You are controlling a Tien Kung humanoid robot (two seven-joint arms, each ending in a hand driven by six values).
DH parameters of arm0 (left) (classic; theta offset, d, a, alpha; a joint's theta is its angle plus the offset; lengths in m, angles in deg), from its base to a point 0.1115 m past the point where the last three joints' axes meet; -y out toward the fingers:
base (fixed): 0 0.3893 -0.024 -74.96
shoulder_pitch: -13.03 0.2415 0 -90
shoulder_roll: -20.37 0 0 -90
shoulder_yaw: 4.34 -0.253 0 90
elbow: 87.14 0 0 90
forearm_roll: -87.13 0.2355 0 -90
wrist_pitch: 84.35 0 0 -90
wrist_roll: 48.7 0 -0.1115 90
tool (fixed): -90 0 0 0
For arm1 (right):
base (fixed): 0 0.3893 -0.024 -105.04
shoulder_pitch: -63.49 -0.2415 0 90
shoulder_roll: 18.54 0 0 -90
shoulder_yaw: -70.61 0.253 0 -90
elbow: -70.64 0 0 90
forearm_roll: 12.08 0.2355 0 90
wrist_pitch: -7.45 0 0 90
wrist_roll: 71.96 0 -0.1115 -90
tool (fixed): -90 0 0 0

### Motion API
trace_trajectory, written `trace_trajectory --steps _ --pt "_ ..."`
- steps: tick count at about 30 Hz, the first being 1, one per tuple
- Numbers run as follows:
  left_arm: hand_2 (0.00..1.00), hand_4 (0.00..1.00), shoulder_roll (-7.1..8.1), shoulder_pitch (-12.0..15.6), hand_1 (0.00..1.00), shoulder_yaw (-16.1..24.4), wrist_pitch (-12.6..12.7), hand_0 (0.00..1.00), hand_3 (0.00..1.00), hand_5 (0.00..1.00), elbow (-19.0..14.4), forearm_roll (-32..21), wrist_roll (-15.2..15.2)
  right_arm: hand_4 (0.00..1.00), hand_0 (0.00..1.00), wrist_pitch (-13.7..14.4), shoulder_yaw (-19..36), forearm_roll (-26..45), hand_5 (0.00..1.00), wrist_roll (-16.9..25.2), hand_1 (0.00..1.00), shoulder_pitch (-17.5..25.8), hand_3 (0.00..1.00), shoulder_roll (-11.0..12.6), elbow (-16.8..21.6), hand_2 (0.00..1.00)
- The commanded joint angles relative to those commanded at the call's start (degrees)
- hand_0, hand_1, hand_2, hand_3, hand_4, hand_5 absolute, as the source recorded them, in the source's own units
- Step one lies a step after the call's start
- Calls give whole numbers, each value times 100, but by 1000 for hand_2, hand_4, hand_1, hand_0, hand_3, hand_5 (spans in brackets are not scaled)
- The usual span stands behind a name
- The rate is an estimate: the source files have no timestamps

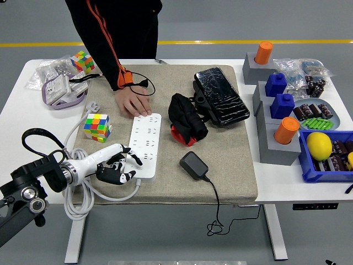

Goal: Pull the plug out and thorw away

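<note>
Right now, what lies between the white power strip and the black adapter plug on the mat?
In the head view, only bare beige mat separates the white power strip from the black adapter plug; nothing sits in that stretch, and the plug lies unplugged.

rubik's cubes (97, 125): 2 | orange cylinders (286, 130): 2 | blue blocks (283, 105): 2 | power strip (143, 144): 1 | lemon (319, 146): 1

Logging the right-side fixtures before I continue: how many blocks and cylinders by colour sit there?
Orange plastic cylinders: 2
Blue plastic blocks: 2
Grey rectangular base blocks: 3
Total: 7
</note>
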Motion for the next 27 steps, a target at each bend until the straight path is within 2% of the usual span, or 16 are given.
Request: trace_trajectory --steps 4,5,11,12,17,18,20,27 --pt "129 541 -21 2 70 0 -73 75 613 2 -15 -85 -202 990 632 2 11 -4 457 2 626 -4 573 0 5 618" --pt "127 525 -18 6 67 3 -75 73 764 2 -31 -107 -215 990 632 3 18 -7 457 1 626 -5 573 -1 5 618" --pt "127 525 40 117 67 121 -90 73 764 2 -363 -180 -291 990 632 2 58 -23 457 -1 626 -1 573 3 3 618" --pt "133 562 55 147 71 155 -88 71 918 2 -444 -194 -306 990 633 3 63 -26 457 -1 626 1 573 3 3 620" --pt "133 562 103 255 71 327 -49 71 918 2 -742 -235 -384 990 633 0 57 -30 457 -1 626 13 573 -3 1 620" --pt "139 586 103 255 70 328 -54 67 998 2 -739 -237 -398 990 631 -1 52 -27 457 0 626 12 572 -5 2 620" --pt "139 586 101 252 70 314 -64 67 998 2 -711 -240 -410 990 631 -1 41 -17 457 2 626 8 572 -9 7 620" --pt "137 567 140 282 69 282 -400 63 998 2 -720 -308 -897 990 632 4 45 -18 457 1 626 -1 572 4 10 618"
